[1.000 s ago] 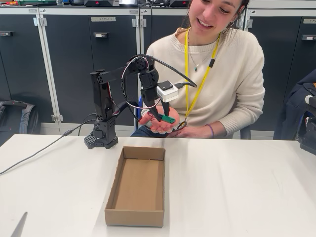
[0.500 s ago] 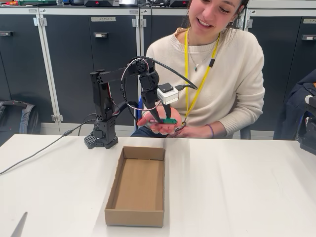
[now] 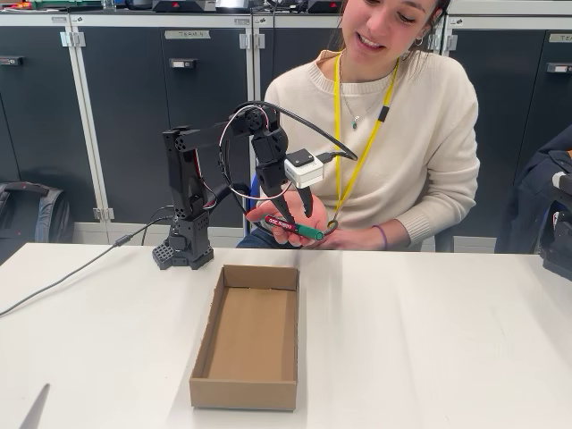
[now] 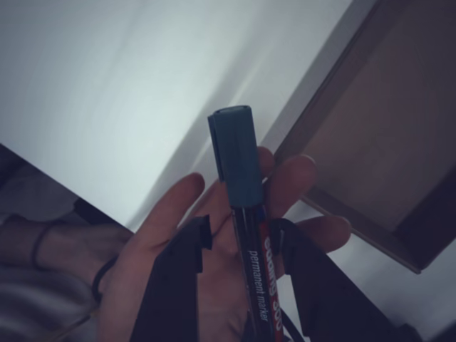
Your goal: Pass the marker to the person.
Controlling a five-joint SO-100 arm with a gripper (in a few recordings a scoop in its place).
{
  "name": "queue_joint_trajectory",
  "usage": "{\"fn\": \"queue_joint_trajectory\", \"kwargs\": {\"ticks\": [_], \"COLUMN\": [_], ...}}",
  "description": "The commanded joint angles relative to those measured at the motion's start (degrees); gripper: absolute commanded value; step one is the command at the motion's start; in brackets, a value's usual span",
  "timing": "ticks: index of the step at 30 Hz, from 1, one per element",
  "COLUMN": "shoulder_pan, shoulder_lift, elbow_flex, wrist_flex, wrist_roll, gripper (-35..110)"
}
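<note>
The marker (image 3: 293, 228), green-capped with a dark red label, lies across the person's (image 3: 420, 134) upturned hand (image 3: 288, 236), whose fingers curl up around it behind the table's far edge. My gripper (image 3: 295, 211) hangs just above it, open. In the wrist view the marker (image 4: 239, 164) rests on the palm (image 4: 164, 242) between my spread fingers (image 4: 189, 263). A narrow gap shows on each side of the marker, so the gripper (image 4: 244, 235) does not clamp it.
An open cardboard box (image 3: 246, 393) stands on the white table (image 3: 429, 340) just in front of the hand; its corner (image 4: 370, 142) shows in the wrist view. The arm's base (image 3: 183, 250) sits at the far left with a cable running off left. Dark cabinets stand behind.
The jaws have parted and let go of the marker. It now lies in the person's hand, whose fingers have curled up around it. The gripper has stayed at about the same height.
</note>
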Motion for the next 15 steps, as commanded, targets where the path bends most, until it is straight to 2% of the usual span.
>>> {"fn": "queue_joint_trajectory", "kwargs": {"ticks": [1, 6, 15], "shoulder_pan": [2.1, 10.9, 21.8], "shoulder_lift": [1.8, 0.4, 1.1], "elbow_flex": [-9.1, -15.5, -7.6], "wrist_flex": [2.4, 2.6, -6.1], "wrist_roll": [-0.5, -3.3, -6.0], "gripper": [16, 15, 15]}}
